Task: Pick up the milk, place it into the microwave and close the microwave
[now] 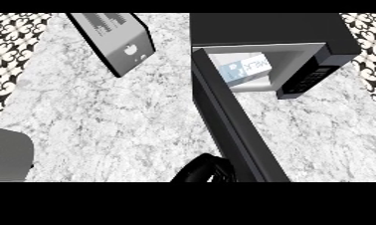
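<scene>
Milk (246, 68) already inside the microwave (294, 32), lying on the cavity floor, up and to the right of the fingers. Door (235, 119) open, swung out toward the lower edge as a long dark bar. Step in hand, judged from this: closing the door.

One hand (202, 169) low in the view, just left of the door's free end, on its outer face; fingers (213, 165) curled, apparently holding nothing, touching or nearly touching the door — cannot tell which. Which hand, by position alone, not certain; taken here as the right. Other hand not seen.

To do it well:
- Push on the outer face near the free end, far from the hinge, for the easiest swing.
- Sweep right and up, along the door's arc, not straight across it.
- Keep contact through the whole arc so the door does not stop ajar.
- Keep fingers clear of the closing gap at the panel (308, 77) side.
- Check the milk sits fully inside the opening before the last part of the swing.

Toaster (117, 40) far up and left on the surface (110, 119), well clear of the arc.
</scene>
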Controlling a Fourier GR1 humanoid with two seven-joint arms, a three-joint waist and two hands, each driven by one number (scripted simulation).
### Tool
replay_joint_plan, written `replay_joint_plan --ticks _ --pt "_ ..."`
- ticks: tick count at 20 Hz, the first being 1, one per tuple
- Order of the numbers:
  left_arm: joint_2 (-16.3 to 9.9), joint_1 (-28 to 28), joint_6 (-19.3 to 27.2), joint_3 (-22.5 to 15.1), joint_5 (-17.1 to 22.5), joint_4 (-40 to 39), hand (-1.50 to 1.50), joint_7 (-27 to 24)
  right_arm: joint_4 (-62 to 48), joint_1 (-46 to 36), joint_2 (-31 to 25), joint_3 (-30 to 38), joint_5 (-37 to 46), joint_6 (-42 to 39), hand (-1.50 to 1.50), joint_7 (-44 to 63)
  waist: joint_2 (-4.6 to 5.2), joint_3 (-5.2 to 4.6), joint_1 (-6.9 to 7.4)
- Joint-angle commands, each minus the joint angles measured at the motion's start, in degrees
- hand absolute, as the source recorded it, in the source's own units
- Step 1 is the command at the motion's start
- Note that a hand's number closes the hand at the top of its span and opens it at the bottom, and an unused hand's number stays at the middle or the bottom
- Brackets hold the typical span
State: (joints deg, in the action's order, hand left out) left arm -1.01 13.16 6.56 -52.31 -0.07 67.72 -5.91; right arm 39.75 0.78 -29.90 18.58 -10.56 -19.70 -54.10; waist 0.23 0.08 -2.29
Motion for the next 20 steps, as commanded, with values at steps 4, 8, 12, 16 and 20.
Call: replay_joint_plan --ticks 4,8,12,16,20 --pt "1.0 2.9 7.7 -9.9 6.1 -3.8 1.50 -6.5 4.3 -0.1 0.3 -2.8 -1.8 -10.1 -1.50 -5.5 0.20 -0.20 -1.60" --pt "0.9 10.6 10.1 -9.6 11.5 -2.5 1.50 -6.0 6.4 -2.3 -0.3 -4.1 -3.1 -9.7 -1.50 -2.1 0.54 -0.19 -2.85" --pt "0.9 11.9 15.4 -11.9 14.3 -2.9 -1.50 -5.9 11.1 -1.6 -0.4 -5.2 -5.1 -10.2 -1.50 -0.1 0.45 -0.33 -5.03" --pt "1.0 15.7 18.3 -11.6 17.6 -3.7 1.50 -5.3 13.0 -2.9 -0.4 -6.2 -6.7 -9.5 -1.50 3.1 0.96 -0.30 -6.62" --pt "0.9 19.4 20.8 -10.9 20.2 -4.6 1.50 -4.8 16.1 -3.1 -0.3 -7.8 -7.7 -9.5 -1.50 4.7 1.20 -0.32 -8.93"
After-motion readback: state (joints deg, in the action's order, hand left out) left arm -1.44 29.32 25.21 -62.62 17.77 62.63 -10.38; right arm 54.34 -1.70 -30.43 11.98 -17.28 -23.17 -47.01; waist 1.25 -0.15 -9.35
